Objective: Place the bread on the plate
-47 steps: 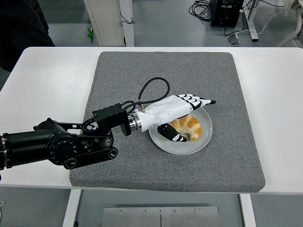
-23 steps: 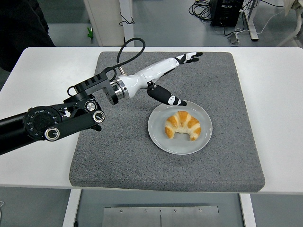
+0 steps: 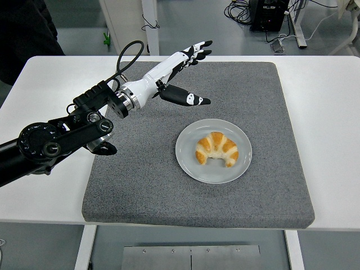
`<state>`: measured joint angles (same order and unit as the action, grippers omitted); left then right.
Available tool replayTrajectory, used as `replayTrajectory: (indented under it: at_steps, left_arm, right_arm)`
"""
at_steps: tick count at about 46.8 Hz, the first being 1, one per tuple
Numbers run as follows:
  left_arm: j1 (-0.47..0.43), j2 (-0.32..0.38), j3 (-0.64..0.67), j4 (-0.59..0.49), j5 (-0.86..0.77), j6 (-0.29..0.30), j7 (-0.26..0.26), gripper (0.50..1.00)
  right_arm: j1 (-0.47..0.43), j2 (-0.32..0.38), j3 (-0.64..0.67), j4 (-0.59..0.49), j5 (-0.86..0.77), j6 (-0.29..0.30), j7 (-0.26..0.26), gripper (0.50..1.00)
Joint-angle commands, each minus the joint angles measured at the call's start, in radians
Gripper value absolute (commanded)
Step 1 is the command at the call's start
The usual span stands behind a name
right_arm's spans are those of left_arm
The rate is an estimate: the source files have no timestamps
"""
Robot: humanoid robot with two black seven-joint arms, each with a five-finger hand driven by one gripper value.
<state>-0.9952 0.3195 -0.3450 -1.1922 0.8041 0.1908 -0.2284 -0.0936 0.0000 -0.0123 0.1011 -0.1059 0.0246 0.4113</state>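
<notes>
bread on plate (underside hidden)

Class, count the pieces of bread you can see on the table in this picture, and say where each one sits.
1. A single croissant lies on the white plate, on the grey mat. None seems hidden.

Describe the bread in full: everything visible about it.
The bread is a single croissant, golden orange with paler cream bands across its segments, and it looks baked and glossy. It is curved into a crescent with both tips pointing toward the table's near edge. It lies flat in the middle of the round white plate, which sits on the grey mat. Only the plate touches it; the left hand is open and well clear, up and to the left.
</notes>
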Motion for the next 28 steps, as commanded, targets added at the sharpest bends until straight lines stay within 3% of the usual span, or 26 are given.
replayTrajectory:
  at_steps: [1, 12, 19, 28]
  left_arm:
    - [0.009, -0.002, -0.034, 0.028, -0.063, 0.001, 0.001, 0.969]
    - [0.021, -0.004, -0.081, 0.177, -0.290, 0.001, -0.003, 0.969]
    - [0.029, -0.011, -0.097, 0.266, -0.391, -0.001, -0.046, 0.969]
    - [0.032, -0.065, -0.127, 0.362, -0.494, -0.007, -0.055, 0.969]
  right_arm:
    - [0.000, 0.000, 0.000, 0.000, 0.000, 0.000, 0.000, 1.000]
    - [0.000, 0.000, 0.000, 0.000, 0.000, 0.000, 0.000, 1.000]
    - [0.000, 0.000, 0.000, 0.000, 0.000, 0.000, 0.000, 1.000]
    - [-0.002, 0.000, 0.000, 0.000, 0.000, 0.000, 0.000, 1.000]
